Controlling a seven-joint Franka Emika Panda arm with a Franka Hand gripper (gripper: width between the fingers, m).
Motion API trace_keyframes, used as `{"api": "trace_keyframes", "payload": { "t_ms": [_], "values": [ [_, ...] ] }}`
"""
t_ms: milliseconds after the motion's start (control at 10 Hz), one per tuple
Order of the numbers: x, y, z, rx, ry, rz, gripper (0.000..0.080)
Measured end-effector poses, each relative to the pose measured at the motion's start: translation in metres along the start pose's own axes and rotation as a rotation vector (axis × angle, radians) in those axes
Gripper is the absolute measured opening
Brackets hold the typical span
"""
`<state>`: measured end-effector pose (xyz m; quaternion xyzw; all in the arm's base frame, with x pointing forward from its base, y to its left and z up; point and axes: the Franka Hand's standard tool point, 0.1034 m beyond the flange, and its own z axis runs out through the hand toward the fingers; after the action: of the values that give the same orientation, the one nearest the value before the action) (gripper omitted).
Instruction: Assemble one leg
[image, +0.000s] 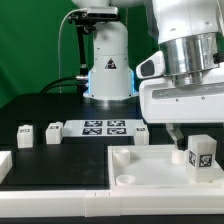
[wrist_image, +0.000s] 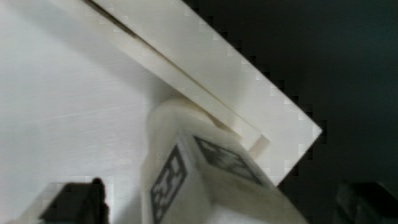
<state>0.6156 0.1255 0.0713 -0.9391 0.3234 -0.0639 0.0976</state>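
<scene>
One leg (image: 200, 155), a small white block with a black-and-white tag, stands upright on the right-hand corner of the large white table piece (image: 130, 165). My gripper (image: 198, 140) is straight above it, with one dark finger (image: 174, 136) beside the leg. In the wrist view the leg (wrist_image: 196, 170) sits between the two fingers (wrist_image: 75, 200), with a gap on each side, so the jaws look open around it. The table piece (wrist_image: 71, 100) fills only the left and upper part of that view. Two more legs (image: 25, 135) (image: 53, 131) lie on the black table at the left.
The marker board (image: 105, 127) lies behind the table piece. Another white part (image: 4, 165) shows at the exterior view's left edge. The robot base (image: 108, 65) stands at the back.
</scene>
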Motion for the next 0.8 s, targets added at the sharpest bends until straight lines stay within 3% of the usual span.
{"api": "trace_keyframes", "payload": {
  "t_ms": [400, 800],
  "values": [
    [0.003, -0.004, 0.001, -0.047, -0.010, -0.538, 0.0649],
    [0.011, 0.000, -0.001, -0.046, -0.004, -0.764, 0.0649]
  ]
}}
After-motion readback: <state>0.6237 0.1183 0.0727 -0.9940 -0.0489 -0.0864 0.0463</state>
